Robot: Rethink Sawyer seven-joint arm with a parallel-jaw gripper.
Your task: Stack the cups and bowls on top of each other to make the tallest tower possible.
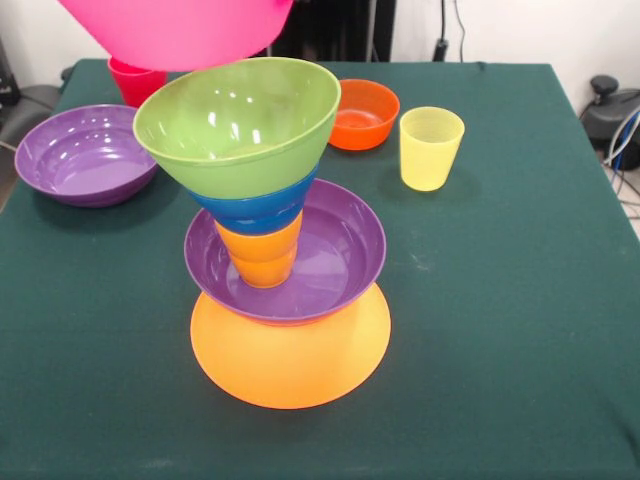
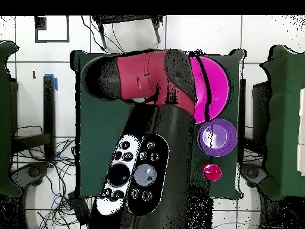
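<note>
The tower stands mid-table: a yellow-orange bowl upside down, a purple bowl, an orange cup, a blue bowl and a green bowl on top. The big pink bowl hangs above and slightly to one side. The step looks like adding it; it needs centring over the green rim before lowering. The gripper itself is closed on the pink bowl's rim.

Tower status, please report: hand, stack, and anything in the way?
Hand closed on the pink bowl's rim. Pink bowl held high over the tower, green bowl on top. Nothing in the way; yellow cup and orange-red bowl stand aside.
</note>
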